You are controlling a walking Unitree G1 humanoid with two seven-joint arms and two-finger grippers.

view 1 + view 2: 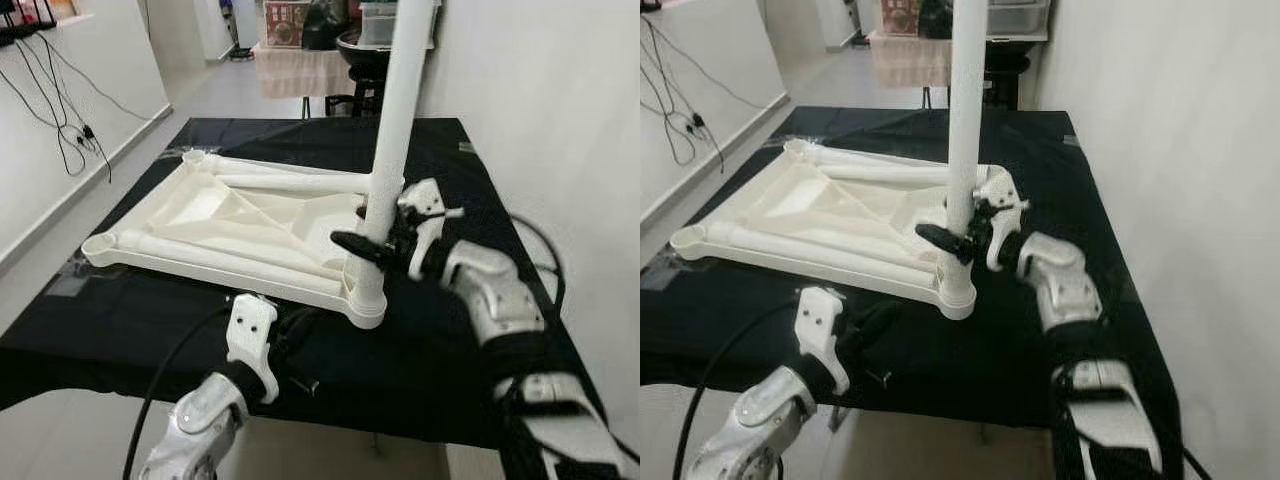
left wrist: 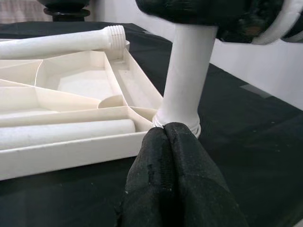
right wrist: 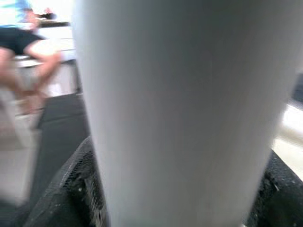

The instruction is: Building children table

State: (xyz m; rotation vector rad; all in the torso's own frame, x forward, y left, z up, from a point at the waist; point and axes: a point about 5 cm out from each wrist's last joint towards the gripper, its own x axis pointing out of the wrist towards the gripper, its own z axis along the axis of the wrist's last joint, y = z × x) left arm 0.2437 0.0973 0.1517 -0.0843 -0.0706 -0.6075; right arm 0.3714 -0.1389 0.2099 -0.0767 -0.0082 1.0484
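A white plastic tabletop [image 1: 240, 225] lies upside down on the black table [image 1: 480, 350]. One white leg [image 1: 395, 120] stands upright in the tabletop's near right corner socket [image 1: 367, 305]. My right gripper [image 1: 375, 243] is shut on this leg low down, its black fingers [image 3: 71, 189] on either side of it. Two more legs lie loose in the tabletop, one along the far edge [image 1: 290, 182], one along the near edge [image 1: 230, 260]. My left gripper [image 1: 300, 325] is held shut above the table just before the near right corner, fingertips [image 2: 165, 137] pressed together close to the socket.
A white wall runs close along the table's right side. Cables [image 1: 60, 110] hang on the left wall. Beyond the table stand a stool [image 1: 360, 75] and a cloth-covered stand [image 1: 300, 65]. In the right wrist view a seated person's legs [image 3: 23, 61] show in the background.
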